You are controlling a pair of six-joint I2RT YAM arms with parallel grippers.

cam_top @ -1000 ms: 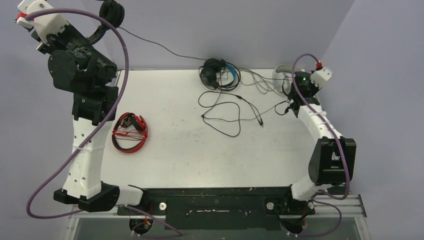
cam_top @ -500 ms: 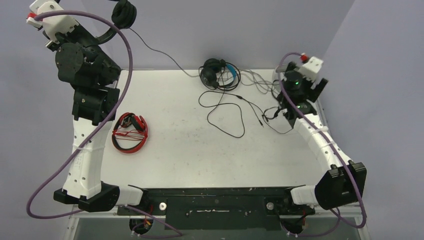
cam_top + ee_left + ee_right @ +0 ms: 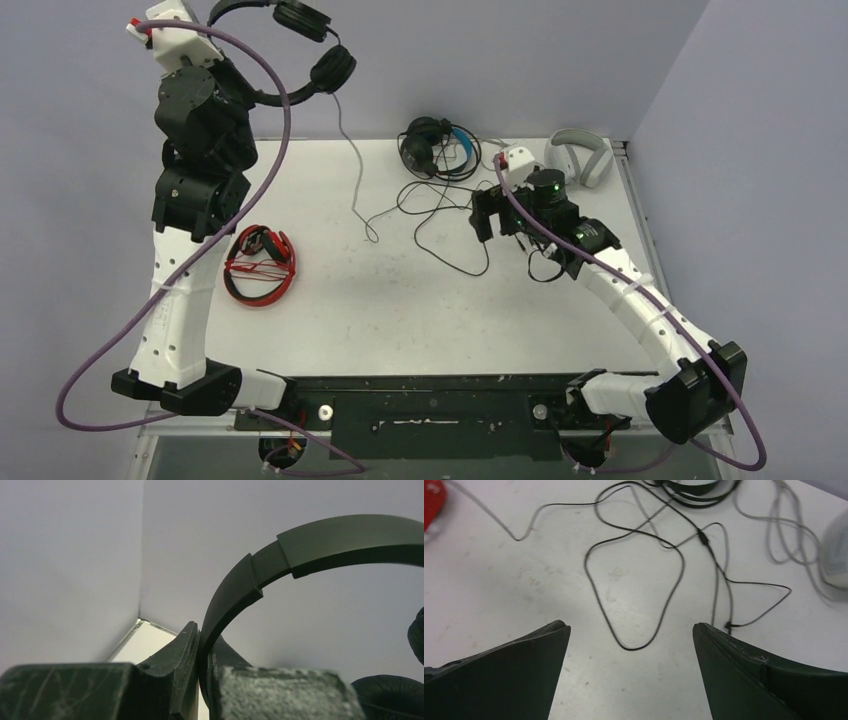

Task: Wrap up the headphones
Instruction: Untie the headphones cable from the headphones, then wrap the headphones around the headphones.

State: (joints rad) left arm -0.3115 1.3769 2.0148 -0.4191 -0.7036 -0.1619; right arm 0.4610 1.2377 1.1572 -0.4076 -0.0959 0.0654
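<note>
The left arm stands reared high over the back-left corner of the counter (image 3: 400,320), and its end effector (image 3: 202,680) is clamped tight on the headband of the small all-black headphones (image 3: 332,68), holding them up in the air against the back wall. In the left wrist view the band sits pinched between the two fingers and arcs away to the right. The headset's thin cable (image 3: 355,170) hangs down from one ear cup, and its free end lies on the counter. The right arm reaches out across the middle, its end effector (image 3: 631,627) spread wide open and gripping nothing. It hovers over a loose loop of black cable (image 3: 626,649) that trails from the black-and-blue headphones (image 3: 435,147), which sit at the back edge near the centre. The white-grey headphones (image 3: 580,155) rest at the back right, just beyond the right wrist, with pale cable straggling toward the black tangle. The red-and-black headphones (image 3: 260,265) lie on the left side of the counter beside the left arm, cord bundled across them.
</note>
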